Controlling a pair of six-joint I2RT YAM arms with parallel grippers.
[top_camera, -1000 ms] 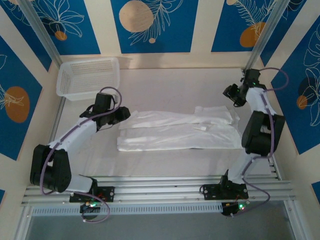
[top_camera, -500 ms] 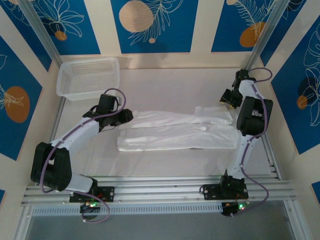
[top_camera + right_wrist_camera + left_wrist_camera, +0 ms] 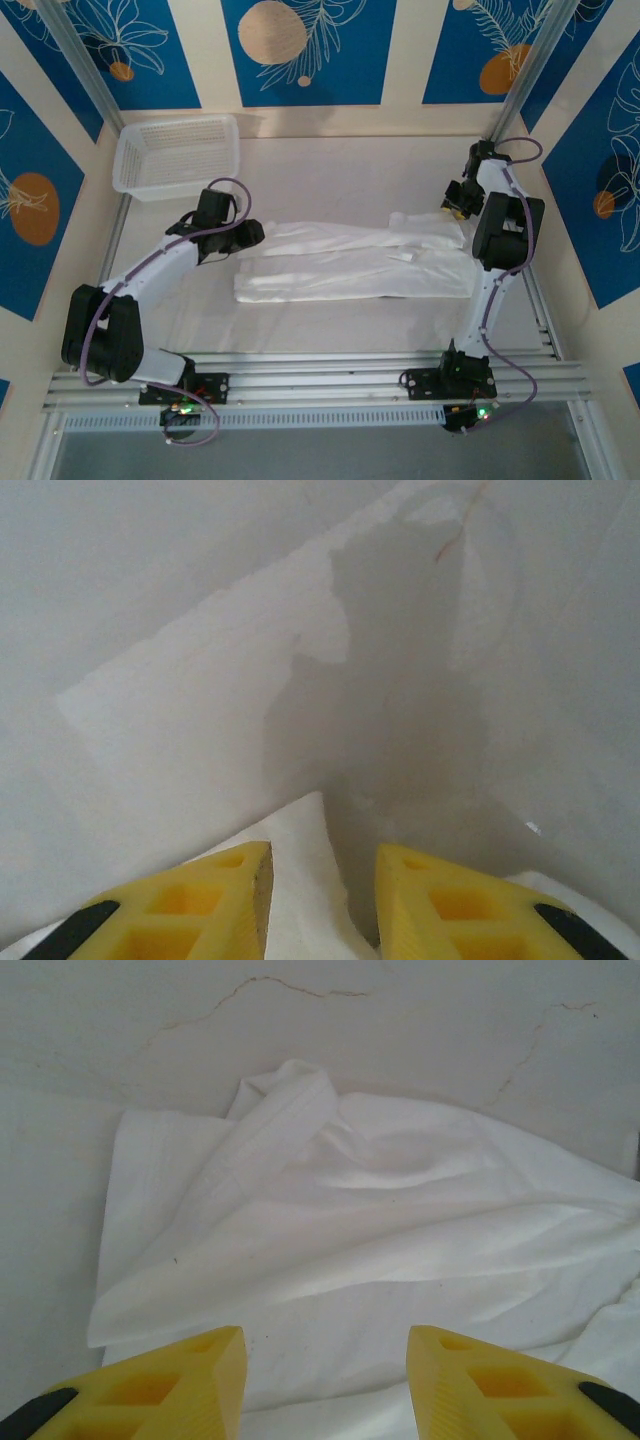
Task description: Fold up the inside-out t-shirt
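A white plastic mesh basket (image 3: 178,155) is seen standing upright at the far left corner of the desk (image 3: 340,165). The desk is covered in a pale white surface, on which thin dark cracks (image 3: 290,982) can be made out in the left wrist view. Ribbed aluminium rails (image 3: 320,372) are laid along its near edge. The walls are clad with blue panels (image 3: 300,50) printed with white leaf outlines and orange discs. A slanted metal post (image 3: 85,75) is set beside the basket.

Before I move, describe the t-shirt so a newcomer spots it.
Across the middle of the white table lies a long wrinkled strip of white cloth: the t-shirt. Unlike the rigid mesh basket in the far left corner, it is soft and flat.
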